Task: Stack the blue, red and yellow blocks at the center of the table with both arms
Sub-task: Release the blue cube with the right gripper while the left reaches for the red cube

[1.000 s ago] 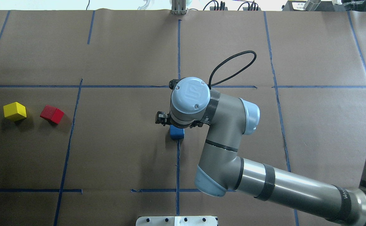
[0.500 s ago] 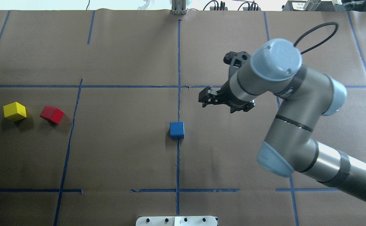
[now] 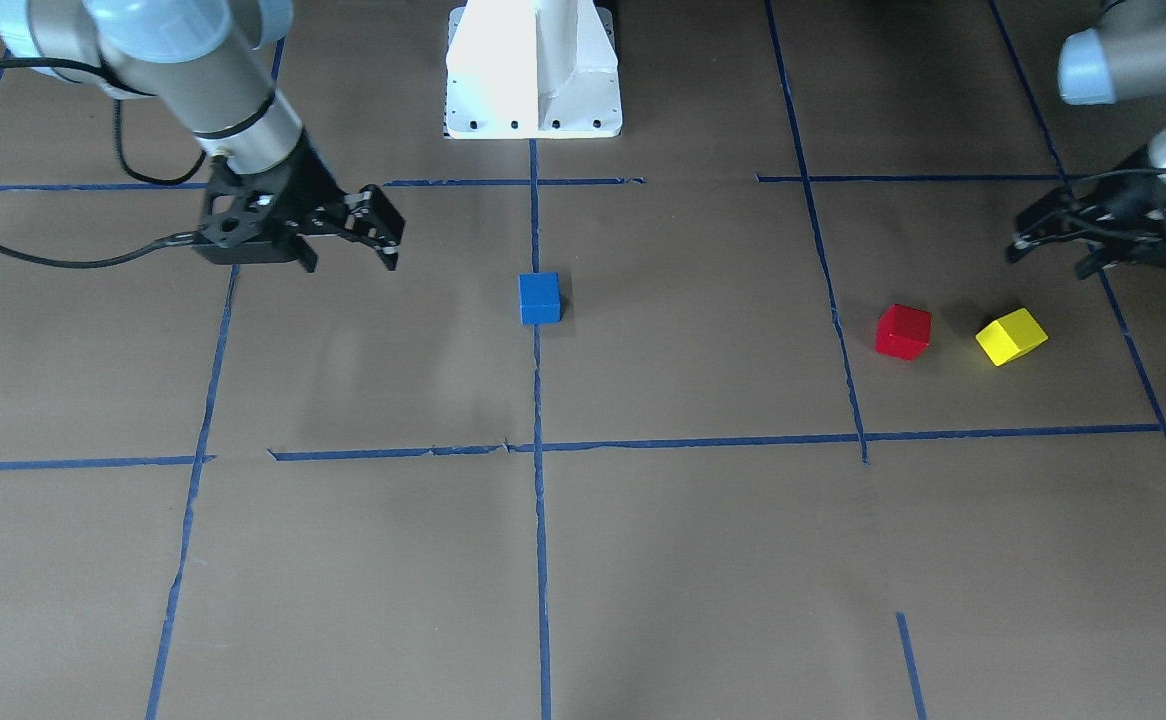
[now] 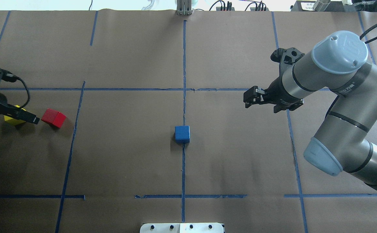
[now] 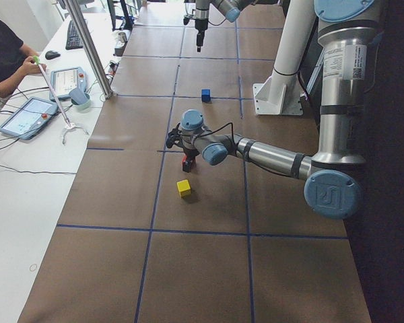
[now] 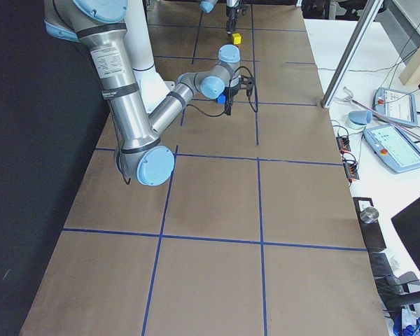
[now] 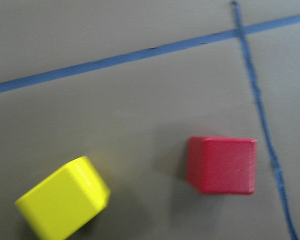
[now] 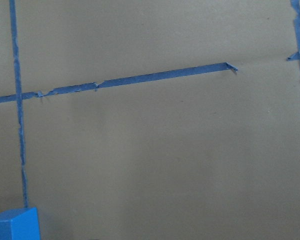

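My brown bench (image 4: 240, 42), gridded with blue tape lines (image 4: 127, 89).
The blue block (image 4: 182, 134) sits on the line splitting the middle cell (image 4: 127, 142). The red block (image 4: 53, 117) and yellow block (image 3: 1011, 336) lie near each other, not touching, far to my left. My white pedestal (image 3: 533, 70) stands at my edge.

Table (image 4: 127, 161): matt brown paper, creased. Blue block (image 4: 182, 134): smooth, matt faces. Right arm (image 4: 308, 81): satin grey metal.

Blue cube (image 3: 540, 298) central; red (image 3: 903, 332), yellow (image 3: 1011, 336) aside

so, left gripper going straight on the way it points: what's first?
Probably the red block, just ahead of the left gripper; its height is unclear, so it could pass over.
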